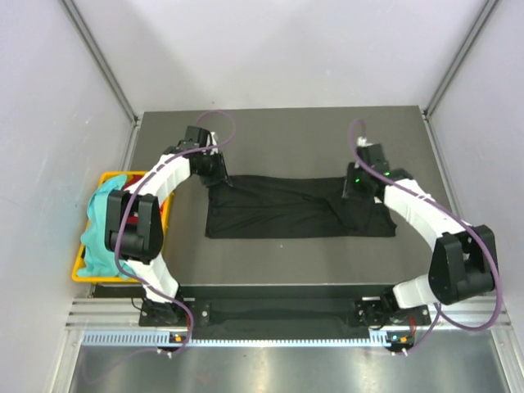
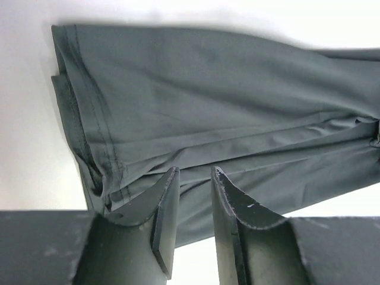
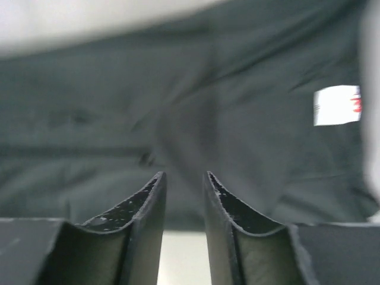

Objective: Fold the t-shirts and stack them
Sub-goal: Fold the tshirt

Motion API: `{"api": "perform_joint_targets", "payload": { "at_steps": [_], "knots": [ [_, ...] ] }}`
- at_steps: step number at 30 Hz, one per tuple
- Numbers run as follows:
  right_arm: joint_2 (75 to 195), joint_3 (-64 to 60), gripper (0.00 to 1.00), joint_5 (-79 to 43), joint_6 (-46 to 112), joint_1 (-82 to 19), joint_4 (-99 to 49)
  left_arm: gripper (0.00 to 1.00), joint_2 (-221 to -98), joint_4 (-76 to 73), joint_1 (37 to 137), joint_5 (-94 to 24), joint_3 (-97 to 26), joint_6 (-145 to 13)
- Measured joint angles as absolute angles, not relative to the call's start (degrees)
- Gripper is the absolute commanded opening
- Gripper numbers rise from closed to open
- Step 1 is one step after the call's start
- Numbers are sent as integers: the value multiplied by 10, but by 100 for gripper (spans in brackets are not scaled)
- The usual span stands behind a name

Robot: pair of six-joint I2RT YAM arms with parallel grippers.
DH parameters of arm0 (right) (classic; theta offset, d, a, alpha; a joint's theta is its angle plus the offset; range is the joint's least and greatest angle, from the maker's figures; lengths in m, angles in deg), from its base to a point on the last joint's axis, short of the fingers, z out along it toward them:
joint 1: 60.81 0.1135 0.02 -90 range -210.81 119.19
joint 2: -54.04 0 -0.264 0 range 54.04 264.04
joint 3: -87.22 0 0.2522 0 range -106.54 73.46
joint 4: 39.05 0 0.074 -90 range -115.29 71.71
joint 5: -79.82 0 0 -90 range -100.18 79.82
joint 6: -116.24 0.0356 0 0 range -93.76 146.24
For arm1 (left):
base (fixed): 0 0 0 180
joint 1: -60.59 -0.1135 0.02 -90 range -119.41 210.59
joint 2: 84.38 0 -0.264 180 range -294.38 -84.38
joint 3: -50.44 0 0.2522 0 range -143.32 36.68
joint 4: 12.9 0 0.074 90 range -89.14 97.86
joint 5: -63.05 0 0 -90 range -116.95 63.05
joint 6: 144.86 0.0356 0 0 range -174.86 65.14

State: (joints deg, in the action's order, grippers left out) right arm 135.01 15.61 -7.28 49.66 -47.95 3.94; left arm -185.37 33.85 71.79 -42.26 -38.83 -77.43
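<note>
The black t-shirt [image 1: 299, 209] lies folded into a long flat strip across the middle of the table. My left gripper [image 1: 219, 175] is at its far left corner and my right gripper [image 1: 354, 191] is over its far right part. In the left wrist view the gripper [image 2: 195, 170] is narrowly open, with nothing between the jaws and the hemmed cloth [image 2: 202, 95] just beyond the tips. In the right wrist view the gripper [image 3: 184, 175] is also narrowly open and empty over the cloth [image 3: 178, 101], with the white neck label [image 3: 336, 105] at the right. A teal t-shirt [image 1: 102, 225] is heaped in the basket.
The yellow plastic basket [image 1: 79, 274] stands at the table's left edge, beside the left arm. A bit of red shows under the teal cloth in it. Grey walls close in the table on the left, right and back.
</note>
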Motion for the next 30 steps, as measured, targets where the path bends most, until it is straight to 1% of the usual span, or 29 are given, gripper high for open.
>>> {"api": "perform_joint_targets", "payload": {
  "at_steps": [2, 6, 10, 16, 20, 30],
  "knots": [
    [1350, 166, 25, -66, 490, -435, 46, 33, -1848, 339, 718, -424, -382, -774],
    [1378, 169, 18, -55, 482, -373, 59, 34, -1813, 341, 718, -424, -367, -772],
    [1423, 170, 18, -40, 483, -348, 65, 34, -1778, 341, 718, -421, -358, -769],
    [1445, 173, 18, -4, 484, -329, 74, 34, -1768, 340, 718, -410, -350, -762],
    [1450, 173, 22, 28, 484, -324, 74, 34, -1768, 341, 718, -407, -348, -760],
    [1460, 172, 25, 67, 474, -323, 70, 34, -1768, 341, 718, -395, -348, -759]
  ]
}}
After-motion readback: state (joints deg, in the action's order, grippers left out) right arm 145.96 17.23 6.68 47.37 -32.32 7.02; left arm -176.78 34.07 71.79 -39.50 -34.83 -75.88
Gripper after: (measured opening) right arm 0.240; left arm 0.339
